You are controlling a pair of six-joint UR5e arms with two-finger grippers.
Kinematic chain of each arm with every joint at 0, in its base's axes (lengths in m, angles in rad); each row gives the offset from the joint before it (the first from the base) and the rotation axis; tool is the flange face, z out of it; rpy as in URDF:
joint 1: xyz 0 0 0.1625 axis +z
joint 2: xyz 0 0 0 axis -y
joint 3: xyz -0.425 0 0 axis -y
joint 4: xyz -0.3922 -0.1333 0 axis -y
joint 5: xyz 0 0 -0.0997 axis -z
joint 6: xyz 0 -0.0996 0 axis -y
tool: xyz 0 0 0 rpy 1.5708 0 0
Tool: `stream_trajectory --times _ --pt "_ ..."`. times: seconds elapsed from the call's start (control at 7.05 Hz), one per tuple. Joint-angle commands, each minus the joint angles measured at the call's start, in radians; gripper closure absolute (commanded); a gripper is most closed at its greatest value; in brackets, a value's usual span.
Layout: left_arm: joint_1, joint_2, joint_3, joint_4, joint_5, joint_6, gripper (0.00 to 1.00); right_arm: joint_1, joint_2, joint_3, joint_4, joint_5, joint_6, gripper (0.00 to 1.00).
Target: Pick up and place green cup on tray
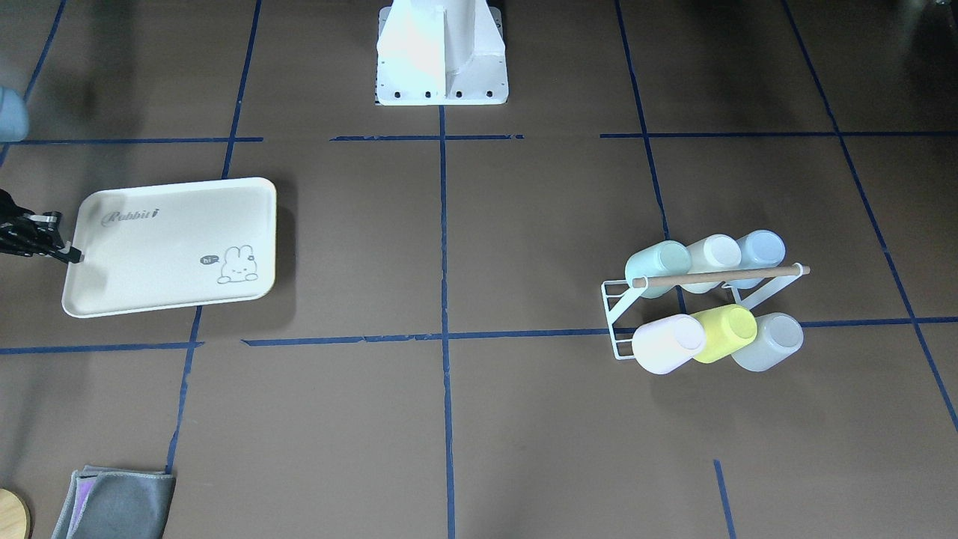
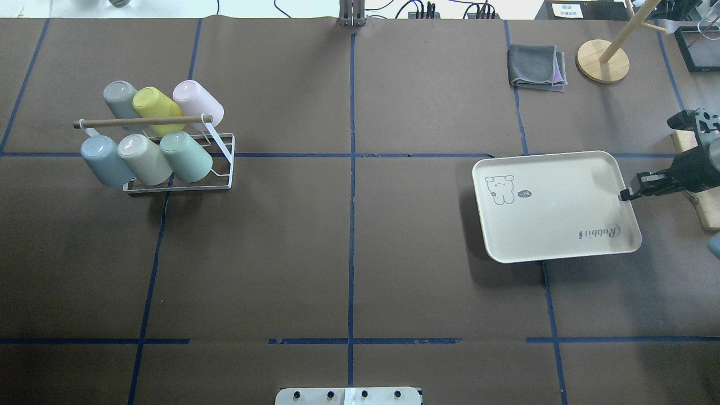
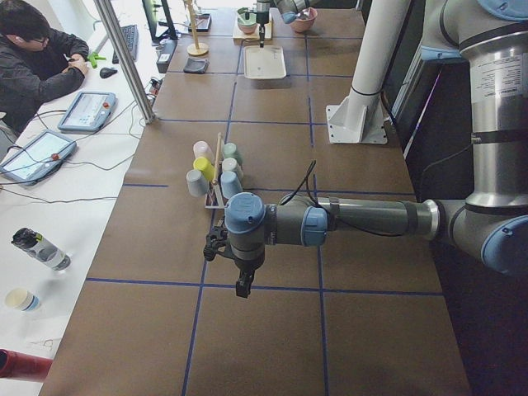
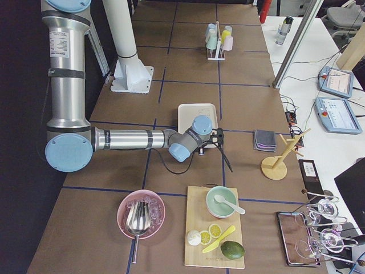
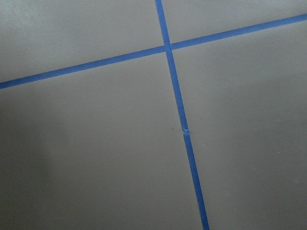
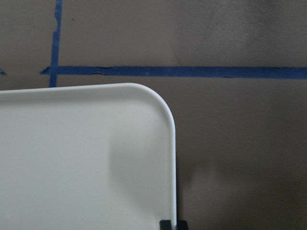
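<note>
The green cup [image 2: 185,154] lies tilted, mouth down, on a white wire rack [image 2: 222,147] at the table's left, at the right end of the nearer row, beside a beige and a blue cup. In the front-facing view the green cup [image 1: 658,262] is at the rack's left end. The cream tray [image 2: 557,208] is held level above the table at the right. My right gripper [image 2: 624,194] is at the middle of the tray's right rim, its fingertips [image 6: 165,224] closed across the rim [image 6: 173,158]. My left gripper [image 3: 241,285] hangs over bare table short of the rack; I cannot tell its state.
A yellow-green cup [image 2: 152,104], a pink and a grey one fill the rack's far row under a wooden rod [image 2: 140,121]. A folded grey cloth [image 2: 534,67] and a wooden stand [image 2: 602,53] sit beyond the tray. A cutting board [image 2: 697,191] lies at the right edge.
</note>
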Motion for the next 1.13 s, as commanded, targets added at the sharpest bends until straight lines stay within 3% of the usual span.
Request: stream_trajectory --times 0.0,0.57,0.99 --pt "0.000 0.000 -0.004 0.000 -0.001 0.000 0.00 -0.066 0.101 0.002 -0.001 -0.010 0.157 1.00" --pt "0.000 0.000 -0.005 0.000 0.000 0.000 0.00 -0.126 0.227 0.006 -0.031 -0.015 0.246 1.00" --pt "0.002 0.000 -0.001 0.000 0.000 0.000 0.00 -0.192 0.328 0.122 -0.311 -0.097 0.246 1.00"
